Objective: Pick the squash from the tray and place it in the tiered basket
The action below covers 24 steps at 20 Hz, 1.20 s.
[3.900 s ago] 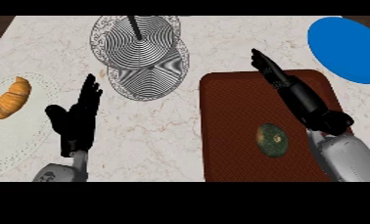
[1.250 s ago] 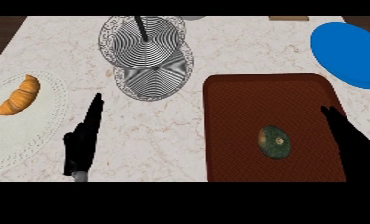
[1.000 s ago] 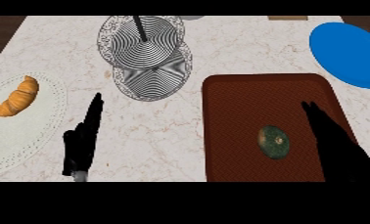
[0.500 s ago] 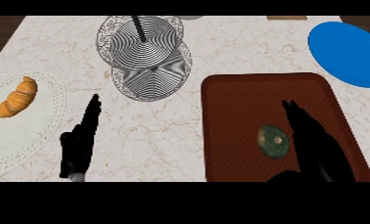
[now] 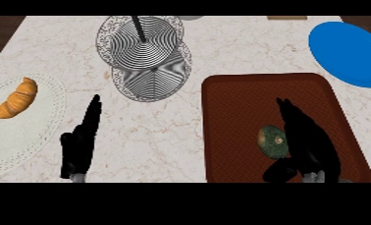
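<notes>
Head view: reach step. Right hand lies open, fingers straight, beside squash on tray. Next: curl around it, lift toward tiered basket. Left hand rests open.

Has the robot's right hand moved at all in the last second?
Yes. The right hand slid leftward over the brown tray, closing on the squash.

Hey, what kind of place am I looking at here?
Most likely a kitchen counter: a pale marble-look counter top carries a wire tiered basket, a brown tray with a green squash, and a croissant on a white plate.
</notes>
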Tool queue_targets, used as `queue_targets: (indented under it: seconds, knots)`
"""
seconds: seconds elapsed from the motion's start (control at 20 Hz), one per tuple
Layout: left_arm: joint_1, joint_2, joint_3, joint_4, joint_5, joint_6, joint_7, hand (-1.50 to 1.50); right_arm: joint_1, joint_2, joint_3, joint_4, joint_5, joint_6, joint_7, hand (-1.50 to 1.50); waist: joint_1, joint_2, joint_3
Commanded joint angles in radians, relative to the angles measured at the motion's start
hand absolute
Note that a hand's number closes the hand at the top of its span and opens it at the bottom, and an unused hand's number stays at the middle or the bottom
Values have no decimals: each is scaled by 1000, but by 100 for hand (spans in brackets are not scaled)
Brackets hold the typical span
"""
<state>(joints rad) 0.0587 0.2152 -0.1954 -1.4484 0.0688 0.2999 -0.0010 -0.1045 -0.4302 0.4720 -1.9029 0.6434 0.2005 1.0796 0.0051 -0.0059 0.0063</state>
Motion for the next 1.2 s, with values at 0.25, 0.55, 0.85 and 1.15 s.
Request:
queue_targets:
  seconds: [0.25, 0.55, 0.85, 1.15]
  knots:
    - [16, -29, 3, 62, -8, -4, 24, 0, 7, 49, -16, 52, -11, 95, 83, -150, -5, 6, -7]
    - [24, -24, 31, 73, -10, -18, -10, 0, 56, 77, -31, 76, 11, 69, 56, -150, -7, 6, -7]
    - [15, 0, 52, 43, 0, -60, 33, 0, 29, 107, -69, 137, 16, 95, 12, -150, -3, 6, -7]
    - [4, -54, 42, 91, -35, -28, 12, 0, 40, 137, -60, 254, 85, 32, -124, 150, -4, 7, -6]
